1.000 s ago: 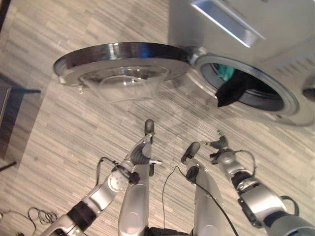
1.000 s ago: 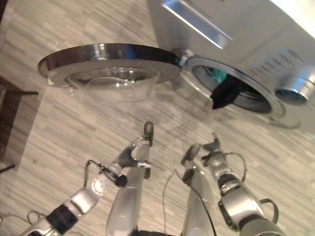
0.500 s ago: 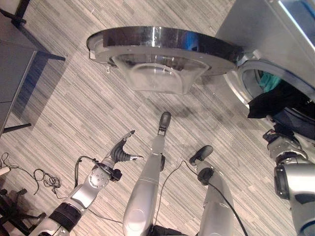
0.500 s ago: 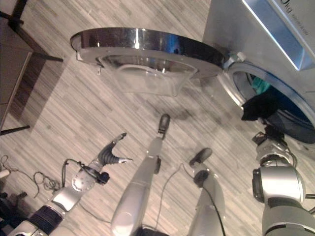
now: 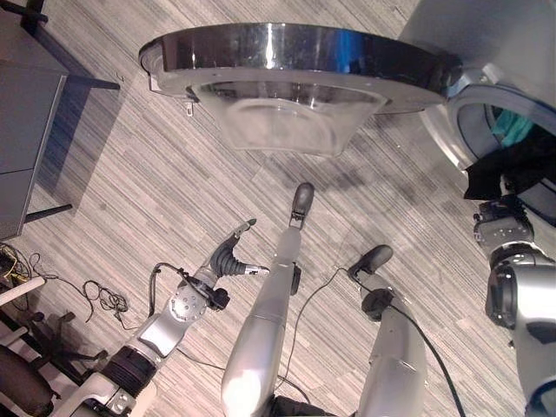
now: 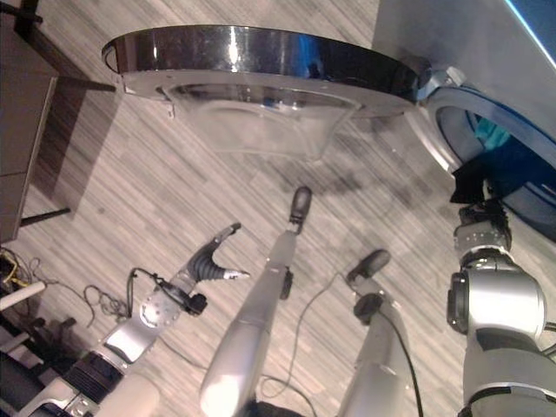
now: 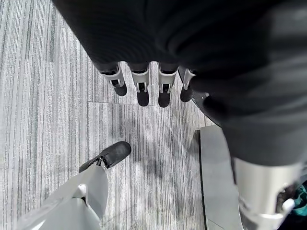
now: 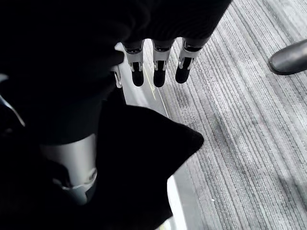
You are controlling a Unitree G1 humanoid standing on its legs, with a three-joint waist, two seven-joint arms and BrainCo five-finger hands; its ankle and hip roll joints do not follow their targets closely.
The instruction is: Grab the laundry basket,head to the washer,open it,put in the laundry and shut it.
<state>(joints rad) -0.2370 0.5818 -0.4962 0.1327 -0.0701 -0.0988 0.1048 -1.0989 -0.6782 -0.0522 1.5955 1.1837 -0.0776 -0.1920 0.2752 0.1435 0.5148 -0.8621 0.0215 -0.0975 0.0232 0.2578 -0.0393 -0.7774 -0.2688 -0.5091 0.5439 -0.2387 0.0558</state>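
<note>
At the washer (image 5: pixel 512 104), right hand (image 6: pixel 480 228) touches black laundry (image 5: pixel 512 169), fingers straight.

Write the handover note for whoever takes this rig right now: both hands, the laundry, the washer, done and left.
Left hand: open, holding nothing, low over the floor.
Right hand: open, at the washer opening, just below the black garment.
Laundry: the black garment hangs out over the drum rim; a teal piece lies inside.
Done: washer door swung wide open, laundry partly in.
Left: push the black garment fully in, then shut the door.
</note>
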